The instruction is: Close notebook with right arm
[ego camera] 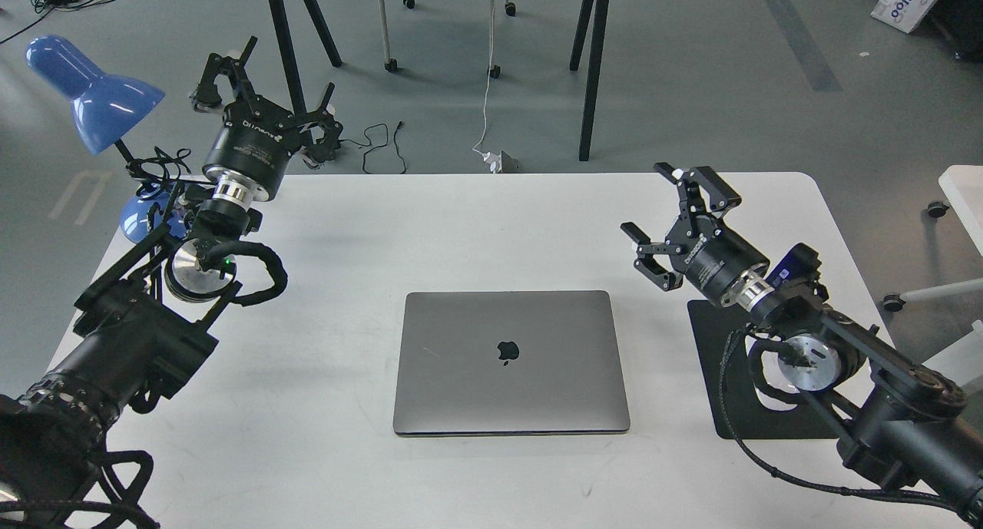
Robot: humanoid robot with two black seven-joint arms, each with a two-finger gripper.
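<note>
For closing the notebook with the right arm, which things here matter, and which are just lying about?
Job:
- slim grey metal laptop, lid already shut flat
- right arm's black two-finger pincer, open, holding nothing

Lying about:
- blue desk lamp
- black mouse pad
- left arm's black pincer, open
- white table

Your left arm (130, 322) reaches in from the near left, and its gripper (265, 103) sits far left with the jaws spread wide and nothing between them. Your right arm (852, 360) comes in from the near right, angled up and to the left. Its gripper (680, 222) has the jaws apart and holds nothing.
</note>
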